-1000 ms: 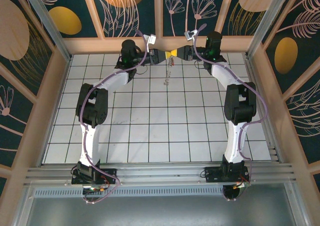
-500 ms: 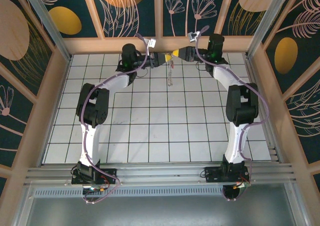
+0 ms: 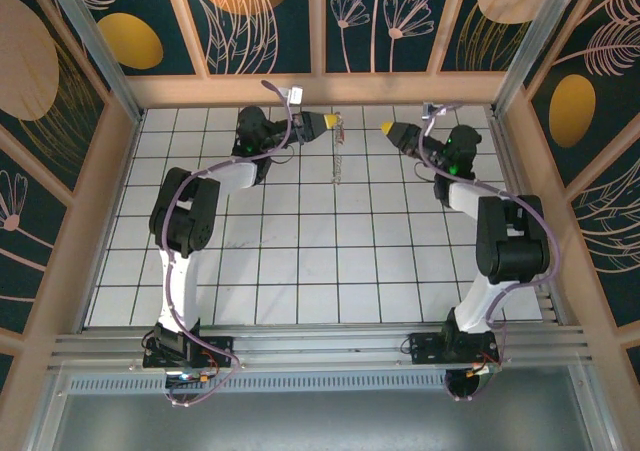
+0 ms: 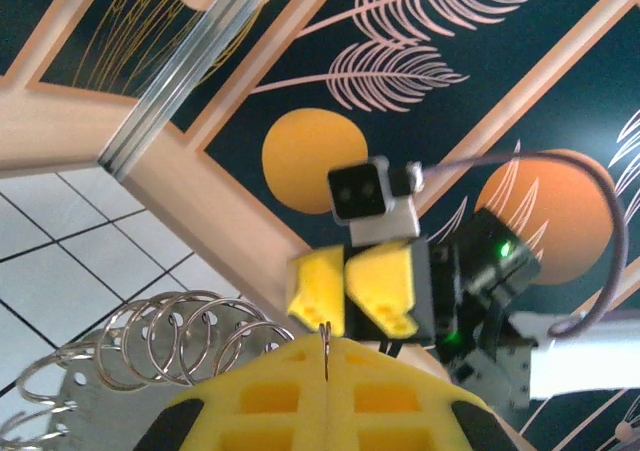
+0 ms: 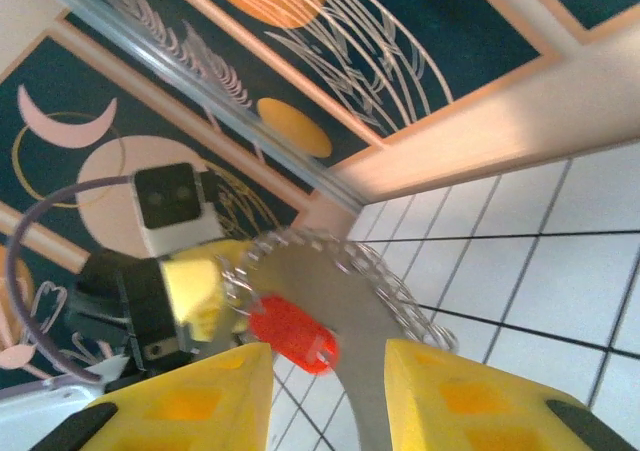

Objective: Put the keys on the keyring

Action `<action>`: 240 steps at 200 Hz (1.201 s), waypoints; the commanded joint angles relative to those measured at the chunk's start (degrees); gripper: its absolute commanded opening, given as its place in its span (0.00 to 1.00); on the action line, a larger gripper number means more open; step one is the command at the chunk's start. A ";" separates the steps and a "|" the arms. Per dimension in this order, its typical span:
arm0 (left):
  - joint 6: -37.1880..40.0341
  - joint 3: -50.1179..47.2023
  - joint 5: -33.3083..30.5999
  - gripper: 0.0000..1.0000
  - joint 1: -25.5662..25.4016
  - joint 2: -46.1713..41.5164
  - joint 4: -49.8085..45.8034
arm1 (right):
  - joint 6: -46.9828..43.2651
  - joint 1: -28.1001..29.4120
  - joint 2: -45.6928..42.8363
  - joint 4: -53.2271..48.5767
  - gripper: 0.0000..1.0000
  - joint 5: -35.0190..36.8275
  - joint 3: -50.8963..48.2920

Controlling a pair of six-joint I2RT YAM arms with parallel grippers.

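Left claw point(image 3: 328, 121) held high, clenched on the dangling keyring point(image 3: 337, 156) — right claw point(image 3: 387, 128) released, a short way off.

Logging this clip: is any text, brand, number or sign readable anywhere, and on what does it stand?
None can be read.
Red key: blurred, no marking legible.
Camera housing above the right hand: plain, no label.
Wall panels: leaf and circle patterns, no lettering.
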 commanded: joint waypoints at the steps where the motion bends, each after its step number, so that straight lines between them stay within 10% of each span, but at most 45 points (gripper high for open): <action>1: -4.73 -2.80 -4.06 0.00 -0.22 -3.85 11.78 | 0.40 1.34 -2.40 11.11 0.35 7.77 -5.43; 100: -18.26 -15.99 -12.93 0.00 -0.87 -6.55 26.18 | -17.84 14.24 -4.34 6.62 0.39 16.50 -8.85; 240: -17.33 -12.25 -10.97 0.00 -4.17 -5.34 22.38 | -26.64 17.05 -4.14 0.92 0.41 13.02 -3.12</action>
